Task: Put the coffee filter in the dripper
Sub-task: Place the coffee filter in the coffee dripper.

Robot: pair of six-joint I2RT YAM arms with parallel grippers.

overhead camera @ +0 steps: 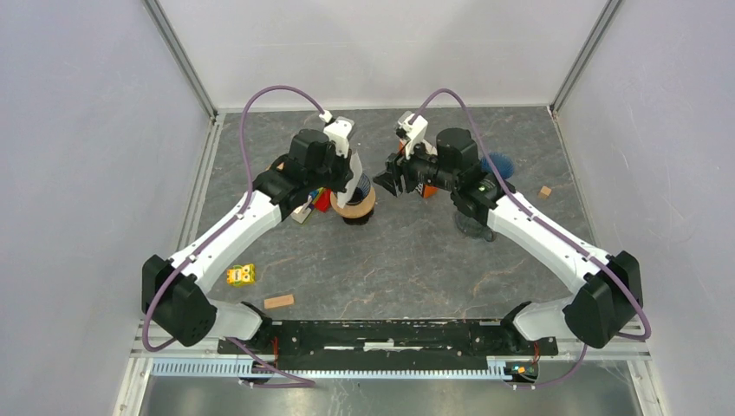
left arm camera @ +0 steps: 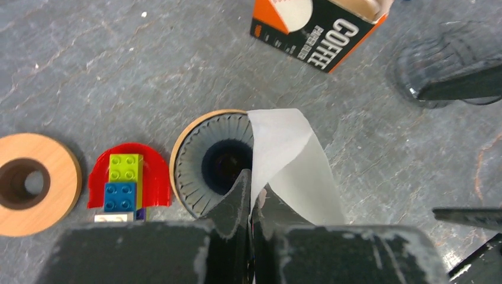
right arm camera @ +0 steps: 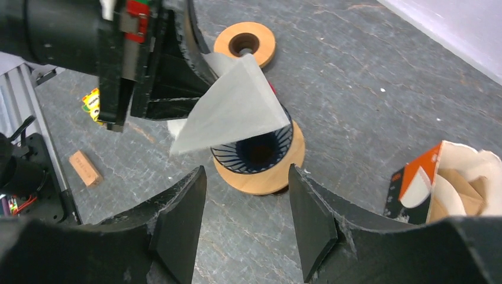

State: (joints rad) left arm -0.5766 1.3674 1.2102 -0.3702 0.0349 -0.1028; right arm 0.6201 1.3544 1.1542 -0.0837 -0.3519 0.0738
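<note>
Left end effector [left arm camera: 251, 192] is pinched shut on one edge of the coffee filter [left arm camera: 290, 157], holding it tilted just above the dripper [left arm camera: 201, 165] mouth, not seated yet. Right end effector [right arm camera: 245, 177] is empty, jaws wide apart, facing the dripper, probably positioned to guide the cone in.

The left arm [overhead camera: 227, 236] and right arm [overhead camera: 542, 232] were white shells jointed by chunky black housings, bolted to a black base rail [overhead camera: 381, 336]. From beside that rail a purple cable [overhead camera: 260, 100] looped along each. The left gripper [left arm camera: 253, 189] and right gripper [right arm camera: 245, 177] had matte black wedge fingers [right arm camera: 180, 225], chipped pale at the edges.
</note>
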